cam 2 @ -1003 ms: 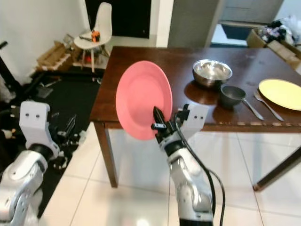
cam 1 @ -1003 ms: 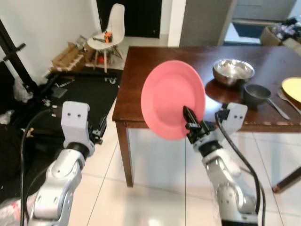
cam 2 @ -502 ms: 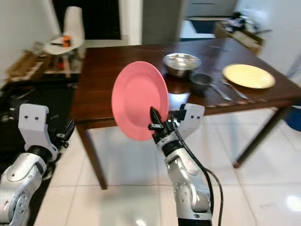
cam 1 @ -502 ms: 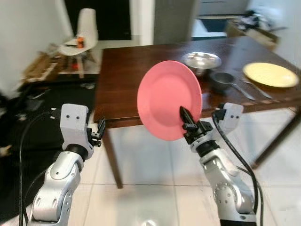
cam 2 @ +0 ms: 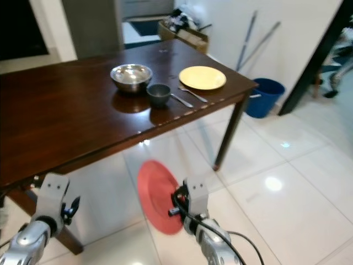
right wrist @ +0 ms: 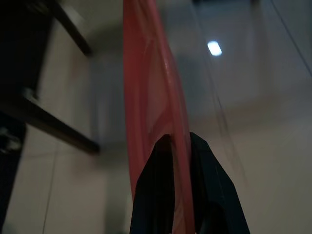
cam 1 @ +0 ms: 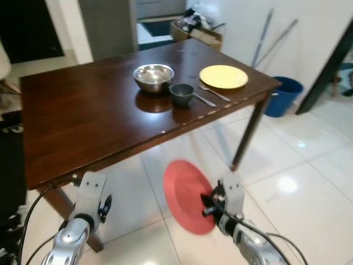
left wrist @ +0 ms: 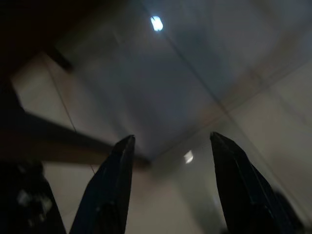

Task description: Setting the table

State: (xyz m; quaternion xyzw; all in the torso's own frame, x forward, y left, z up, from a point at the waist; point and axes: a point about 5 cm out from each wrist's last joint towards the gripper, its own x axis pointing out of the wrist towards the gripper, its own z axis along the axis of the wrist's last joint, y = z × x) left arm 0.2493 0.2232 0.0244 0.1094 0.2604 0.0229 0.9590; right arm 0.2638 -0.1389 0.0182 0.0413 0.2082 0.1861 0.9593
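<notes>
My right gripper (cam 1: 208,205) is shut on the rim of a pink plate (cam 1: 185,201), which I hold upright and low over the tiled floor, in front of the dark wooden table (cam 1: 83,121). In the right wrist view the pink plate (right wrist: 148,97) stands edge-on, pinched between the black fingers (right wrist: 161,170). On the table's far right lie a yellow plate (cam 1: 223,76), a spoon (cam 1: 205,99), a small dark bowl (cam 1: 181,94) and a steel bowl (cam 1: 153,76). My left gripper (left wrist: 171,137) is open and holds nothing, low beside the table's near edge.
A blue bin (cam 1: 278,95) stands on the floor past the table's right corner, and poles (cam 1: 276,41) lean on the wall behind. The table leg (cam 1: 245,132) is to the right of the pink plate. A box of clutter (cam 1: 198,25) sits beyond the table.
The camera has swung right, so the table's right end has come into view. Both arms have dropped low, the right still holding the pink plate.
</notes>
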